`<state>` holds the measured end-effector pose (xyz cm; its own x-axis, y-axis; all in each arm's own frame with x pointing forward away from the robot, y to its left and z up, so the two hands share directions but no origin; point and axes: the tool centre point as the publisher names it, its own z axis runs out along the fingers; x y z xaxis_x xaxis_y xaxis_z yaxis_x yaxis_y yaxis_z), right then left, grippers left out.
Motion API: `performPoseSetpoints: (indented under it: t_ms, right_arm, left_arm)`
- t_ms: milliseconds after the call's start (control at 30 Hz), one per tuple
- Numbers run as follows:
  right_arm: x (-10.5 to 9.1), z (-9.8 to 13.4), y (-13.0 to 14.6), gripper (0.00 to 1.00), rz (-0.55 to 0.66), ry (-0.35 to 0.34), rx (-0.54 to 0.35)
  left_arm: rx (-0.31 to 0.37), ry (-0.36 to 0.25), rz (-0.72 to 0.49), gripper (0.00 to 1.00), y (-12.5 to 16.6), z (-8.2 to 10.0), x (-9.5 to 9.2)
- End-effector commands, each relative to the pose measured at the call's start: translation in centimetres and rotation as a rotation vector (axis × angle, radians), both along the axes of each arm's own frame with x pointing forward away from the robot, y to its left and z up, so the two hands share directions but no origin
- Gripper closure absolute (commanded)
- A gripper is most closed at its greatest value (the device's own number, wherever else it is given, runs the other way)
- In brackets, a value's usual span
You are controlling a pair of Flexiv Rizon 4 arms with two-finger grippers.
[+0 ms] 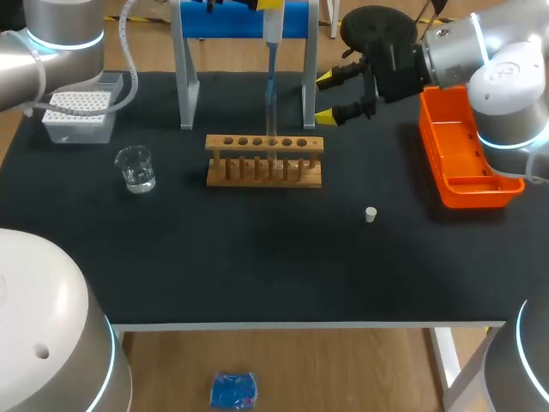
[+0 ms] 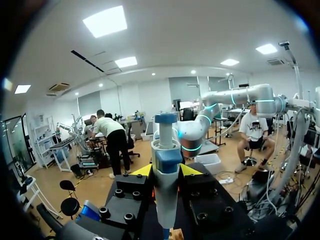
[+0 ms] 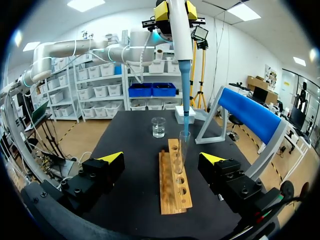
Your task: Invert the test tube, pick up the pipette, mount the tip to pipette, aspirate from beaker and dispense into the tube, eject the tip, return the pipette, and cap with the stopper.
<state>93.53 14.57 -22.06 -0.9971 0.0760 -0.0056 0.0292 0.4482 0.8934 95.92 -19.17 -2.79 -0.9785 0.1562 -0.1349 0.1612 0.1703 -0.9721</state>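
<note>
My left gripper is shut on the white-and-blue pipette and holds it upright over the wooden rack. In the head view the pipette hangs from the left gripper, and its blue tip points down into the clear test tube standing in the rack. The right wrist view shows the tip at the mouth of the tube. My right gripper stands open just right of the rack, holding nothing. The beaker and the white stopper rest on the table.
A tip box stands at the back left. The blue-topped pipette stand straddles the space behind the rack on grey legs. An orange tray lies at the right edge, under my right arm.
</note>
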Motion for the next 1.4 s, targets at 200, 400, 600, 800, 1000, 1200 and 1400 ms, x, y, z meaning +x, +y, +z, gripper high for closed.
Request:
performPoseSetpoints:
  t_ms: [200,400,600,800,1000,1200,1400]
  right_arm:
    - [0.0,0.0,0.0,0.00,0.001,0.000,0.000]
    - [0.0,0.0,0.0,0.00,0.001,0.000,0.000]
    - [0.0,0.0,0.0,0.00,0.001,0.000,0.000]
    - [0.0,0.0,0.0,0.00,0.001,0.000,0.000]
    - [0.0,0.0,0.0,0.00,0.001,0.000,0.000]
    - [0.0,0.0,0.0,0.00,0.001,0.000,0.000]
    - [0.0,0.0,0.0,0.00,0.001,0.000,0.000]
  left_arm:
    - [0.004,-0.002,0.005,1.00,-0.2,0.3,-0.3]
    - [0.006,-0.004,0.005,1.00,-0.4,0.4,-0.4]
    - [0.009,-0.008,0.004,1.00,-0.7,0.7,-0.4]
    - [0.012,-0.011,0.004,1.00,-0.8,0.9,-0.5]
    - [0.018,-0.011,0.005,1.00,-0.9,1.1,-0.7]
    - [0.023,-0.015,0.005,1.00,-1.0,1.4,-0.8]
    - [0.028,-0.021,0.007,1.00,-1.2,1.8,-0.9]
